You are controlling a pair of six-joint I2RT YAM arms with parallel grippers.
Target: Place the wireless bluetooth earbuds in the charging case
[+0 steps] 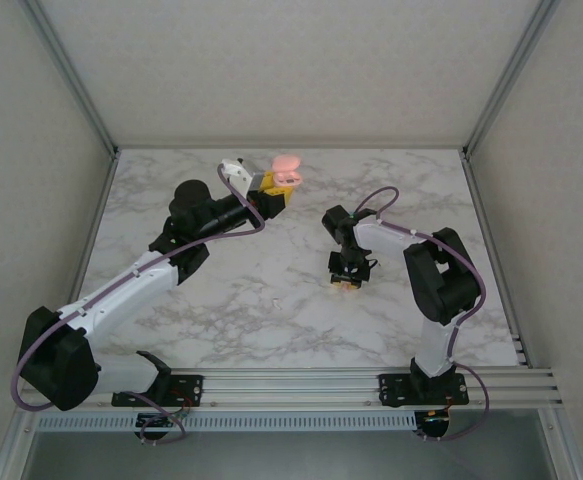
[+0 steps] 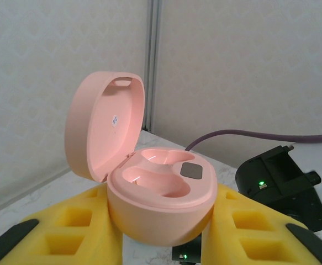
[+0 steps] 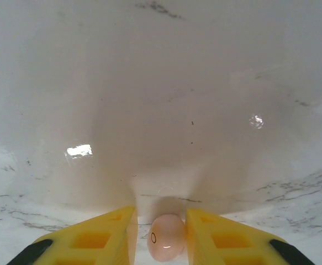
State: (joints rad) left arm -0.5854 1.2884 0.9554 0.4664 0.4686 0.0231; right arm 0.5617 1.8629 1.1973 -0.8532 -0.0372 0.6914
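While the marble table (image 1: 271, 325) spreads below me, my left gripper (image 2: 161, 237) clamps the open pink charging case (image 2: 161, 190) up at twelve o'clock, lid tipped back. My right gripper (image 3: 161, 221), near the middle, pinches one pale pink earbud (image 3: 166, 238). It's tiny and slick, so a crooked approach could pop it loose short of its well.

Charging case (image 1: 287, 172) at tabletop's (image 1: 221, 310) 12 o'clock, earbud (image 3: 167, 236) at 5 o'clock from it.
The charging case sits between the left fingers (image 2: 39, 218); the earbud sits between the right fingers (image 3: 122, 226), over the tabletop's middle.
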